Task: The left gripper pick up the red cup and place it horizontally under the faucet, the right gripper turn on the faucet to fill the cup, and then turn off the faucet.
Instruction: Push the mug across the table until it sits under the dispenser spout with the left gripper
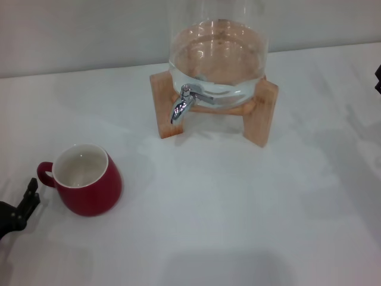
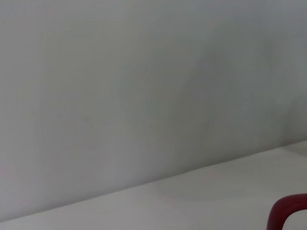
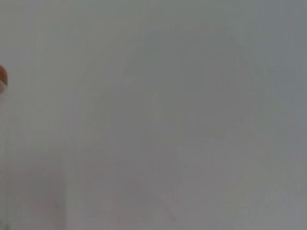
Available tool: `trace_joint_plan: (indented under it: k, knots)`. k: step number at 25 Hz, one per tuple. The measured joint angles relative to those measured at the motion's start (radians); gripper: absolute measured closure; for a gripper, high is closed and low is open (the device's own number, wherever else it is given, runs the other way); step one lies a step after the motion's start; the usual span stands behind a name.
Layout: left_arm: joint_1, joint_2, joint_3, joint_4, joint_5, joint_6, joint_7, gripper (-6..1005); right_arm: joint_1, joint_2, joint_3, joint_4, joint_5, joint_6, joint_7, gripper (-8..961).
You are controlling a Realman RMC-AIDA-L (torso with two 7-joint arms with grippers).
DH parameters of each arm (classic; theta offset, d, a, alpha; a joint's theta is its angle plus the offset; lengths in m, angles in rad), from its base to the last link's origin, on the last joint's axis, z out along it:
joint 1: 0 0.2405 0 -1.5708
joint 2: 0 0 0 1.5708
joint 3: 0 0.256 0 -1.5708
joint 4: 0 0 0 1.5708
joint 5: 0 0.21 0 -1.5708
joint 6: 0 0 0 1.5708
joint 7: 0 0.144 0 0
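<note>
The red cup (image 1: 87, 181) stands upright on the white table at the front left, its white inside empty and its loop handle (image 1: 44, 174) turned to the left. My left gripper (image 1: 24, 202) sits low at the left edge, just beside that handle and apart from it. In the left wrist view only a curve of the red cup's handle (image 2: 287, 213) shows. The chrome faucet (image 1: 183, 102) juts from the glass dispenser (image 1: 218, 56), spout down, nothing beneath it. A dark sliver of my right gripper (image 1: 378, 78) shows at the far right edge.
The dispenser holds water and rests on a wooden stand (image 1: 261, 113) at the back centre. A grey wall rises behind the table. The right wrist view shows the wall and a bit of the stand (image 3: 2, 76).
</note>
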Motion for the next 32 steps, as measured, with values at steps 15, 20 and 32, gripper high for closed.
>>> trace_joint_plan:
  k: [15, 20, 32]
  knots:
    - [-0.004, 0.002, 0.0, 0.006, 0.043, 0.0, 0.0, 222, 0.0, 0.0, 0.0, 0.0, 0.0, 0.0, 0.0, 83]
    - [-0.01, 0.002, 0.0, 0.006, 0.052, -0.001, 0.0, 223, 0.0, 0.0, 0.0, 0.0, 0.0, 0.0, 0.0, 83]
    - [-0.016, 0.005, 0.0, 0.007, 0.054, -0.002, 0.0, 225, 0.0, 0.0, -0.001, 0.0, 0.0, 0.0, -0.002, 83]
